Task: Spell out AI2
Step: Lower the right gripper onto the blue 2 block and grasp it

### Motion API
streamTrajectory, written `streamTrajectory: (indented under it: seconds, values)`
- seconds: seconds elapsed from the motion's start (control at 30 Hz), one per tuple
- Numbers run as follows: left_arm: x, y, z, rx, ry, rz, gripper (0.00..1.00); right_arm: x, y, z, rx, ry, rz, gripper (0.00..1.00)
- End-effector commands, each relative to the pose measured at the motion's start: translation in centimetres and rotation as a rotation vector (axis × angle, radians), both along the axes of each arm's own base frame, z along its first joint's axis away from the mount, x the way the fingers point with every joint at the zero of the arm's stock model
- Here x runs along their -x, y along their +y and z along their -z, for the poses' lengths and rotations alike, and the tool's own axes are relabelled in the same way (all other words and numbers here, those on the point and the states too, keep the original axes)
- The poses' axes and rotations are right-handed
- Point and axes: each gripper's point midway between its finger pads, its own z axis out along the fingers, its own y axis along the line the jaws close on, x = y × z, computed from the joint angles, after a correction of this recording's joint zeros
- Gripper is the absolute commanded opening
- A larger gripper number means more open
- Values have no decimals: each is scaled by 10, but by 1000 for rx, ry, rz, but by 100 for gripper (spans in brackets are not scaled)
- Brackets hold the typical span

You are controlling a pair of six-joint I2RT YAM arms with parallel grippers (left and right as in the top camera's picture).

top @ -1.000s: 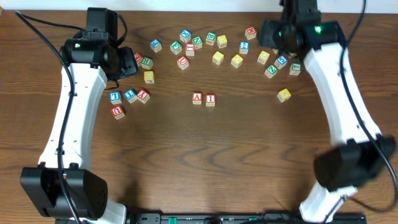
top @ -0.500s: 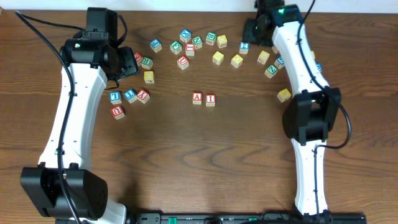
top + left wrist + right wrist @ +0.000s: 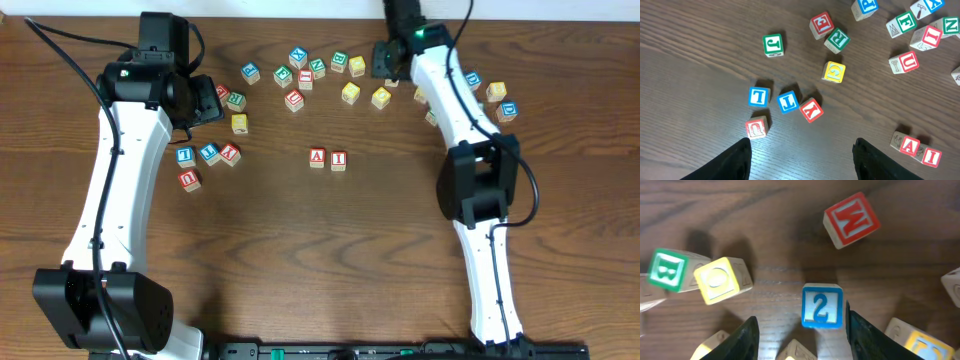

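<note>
Blue 2 block [image 3: 822, 306] lies on the wooden table [image 3: 300, 250] at the far edge, in the scatter of loose letter blocks. In the right wrist view it sits between the fingers of the right gripper [image 3: 801, 322]. The jaws stand apart around it, with the block closer to the finger on the picture's right. Whether that finger touches the block cannot be told. A red W block [image 3: 851, 220] lies just beyond it, and a yellow block [image 3: 722, 279] touches a green B block [image 3: 670, 269] off to the side. Near the table's middle, the A block [image 3: 318, 156] and the I block [image 3: 338, 159] stand side by side, with a small gap between them. The left gripper [image 3: 800, 150] hangs above the table with its jaws apart and nothing between them.
</note>
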Motion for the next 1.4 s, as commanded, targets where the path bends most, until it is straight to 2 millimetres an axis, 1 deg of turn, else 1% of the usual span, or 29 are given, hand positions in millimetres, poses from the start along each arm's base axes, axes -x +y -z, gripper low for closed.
streamTrajectory:
  seconds: [0.0, 0.13, 0.23, 0.37, 0.4, 0.5, 0.6, 0.73, 0.87, 1.1, 1.23, 1.37]
  values:
    - [-2, 0, -13, -3, -34, -2, 64, -6, -12, 5, 90, -29, 49, 51]
    - [-2, 0, -13, -3, -34, -2, 64, -7, -18, 10, 97, -27, 90, 53]
    - [-2, 0, -13, -3, -34, -2, 64, -8, -22, 10, 85, -28, 116, 53]
    - [-2, 0, -13, -3, -35, -2, 64, -11, -14, 13, 39, -29, 100, 53]
    - [-2, 0, -13, -3, -35, -2, 64, -11, -11, 16, 29, -26, 94, 53]
    - [-2, 0, -13, -3, -35, -2, 64, -13, -10, 22, 22, -24, 91, 50]
    - [-2, 0, -13, -3, -34, -2, 64, -13, -17, 29, 30, -11, 94, 46]
    - [-2, 0, -13, -3, -34, -2, 64, -12, -26, 33, 20, 7, 104, 45]
    - [-2, 0, -13, -3, -35, -2, 64, -11, -23, 35, -10, 19, 82, 45]
    - [-2, 0, -13, -3, -35, -2, 64, -10, -22, 37, -11, 25, 66, 43]
    - [-2, 0, -13, -3, -34, -2, 64, -8, -22, 38, -7, 35, 64, 36]
    - [-2, 0, -13, -3, -35, -2, 64, -6, -23, 39, 1, 43, 55, 35]
